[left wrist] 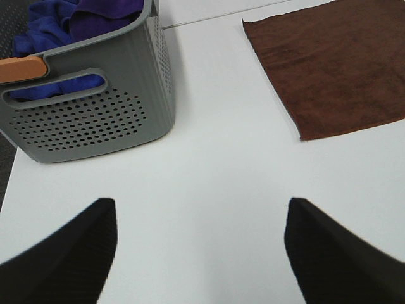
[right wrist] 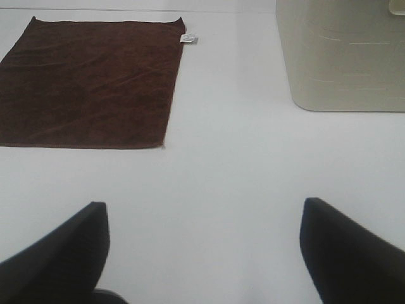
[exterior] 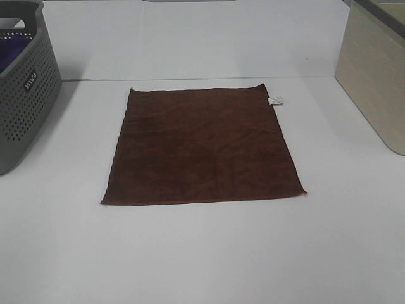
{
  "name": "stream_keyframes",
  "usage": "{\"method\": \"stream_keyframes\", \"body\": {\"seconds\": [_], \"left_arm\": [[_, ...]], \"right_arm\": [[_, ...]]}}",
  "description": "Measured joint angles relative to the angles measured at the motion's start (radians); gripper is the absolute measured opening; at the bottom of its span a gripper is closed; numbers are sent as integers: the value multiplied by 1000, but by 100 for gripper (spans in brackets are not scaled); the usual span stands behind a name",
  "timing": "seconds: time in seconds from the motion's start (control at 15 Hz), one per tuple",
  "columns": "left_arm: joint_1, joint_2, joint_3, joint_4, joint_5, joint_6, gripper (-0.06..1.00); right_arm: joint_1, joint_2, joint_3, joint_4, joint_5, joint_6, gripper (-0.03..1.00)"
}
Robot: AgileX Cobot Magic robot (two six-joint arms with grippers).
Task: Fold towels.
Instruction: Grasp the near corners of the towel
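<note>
A dark reddish-brown towel [exterior: 202, 147] lies flat and unfolded in the middle of the white table, with a small white tag [exterior: 276, 100] at its far right corner. It also shows in the left wrist view [left wrist: 335, 63] and in the right wrist view [right wrist: 88, 82]. Neither gripper shows in the exterior high view. My left gripper [left wrist: 201, 253] is open and empty over bare table, short of the towel's near left corner. My right gripper [right wrist: 204, 253] is open and empty over bare table, short of the towel's near right corner.
A grey perforated basket [exterior: 25, 95] stands at the table's left edge; the left wrist view shows blue and purple cloths [left wrist: 57, 25] inside it. A beige bin [exterior: 373, 76] stands at the right, also in the right wrist view [right wrist: 342, 57].
</note>
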Motion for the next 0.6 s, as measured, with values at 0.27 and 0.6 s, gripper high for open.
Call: {"method": "stream_keyframes", "body": {"seconds": [0.27,0.6], "left_arm": [[0,0,0,0,0,0,71],[0,0,0,0,0,0,71]], "right_arm": [[0,0,0,0,0,0,78],[0,0,0,0,0,0,78]]}}
